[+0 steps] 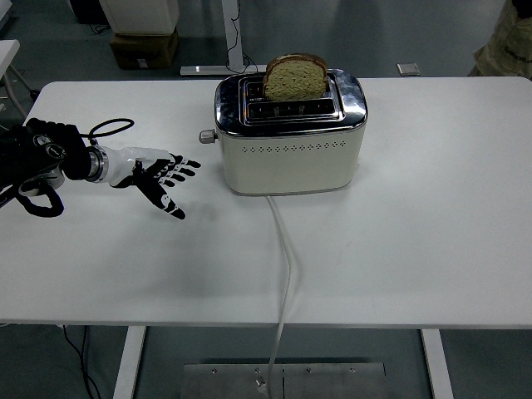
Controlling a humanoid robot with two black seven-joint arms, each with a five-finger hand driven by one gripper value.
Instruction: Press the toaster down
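1. While it hovers low over the white table [432, 249], the left hand [158, 176] has its fingers [184, 166] spread and relaxed, holding nothing, with the thumb pointing down toward five o'clock.
2. Behind the hand, at nine o'clock, the black left arm [41, 158] comes in from the picture's left edge, with a black cable [112, 125] looping above the wrist.
3. From the fingertips, the toaster [289, 133] stands toward two o'clock, near but apart, with bare table showing between them.
4. The toaster's lever knob [205, 136] sticks out of the end that faces the hand, just above and beyond the fingertips, touching none of them.
5. A slice of bread [295, 76] stands high out of the far slot, at twelve o'clock on the toaster's top.
6. A white cord [287, 266] leaves the toaster's near side at six o'clock and runs across the table and over its near edge.
7. At the picture's one o'clock corner, part of a person [505, 41] shows beyond the table.
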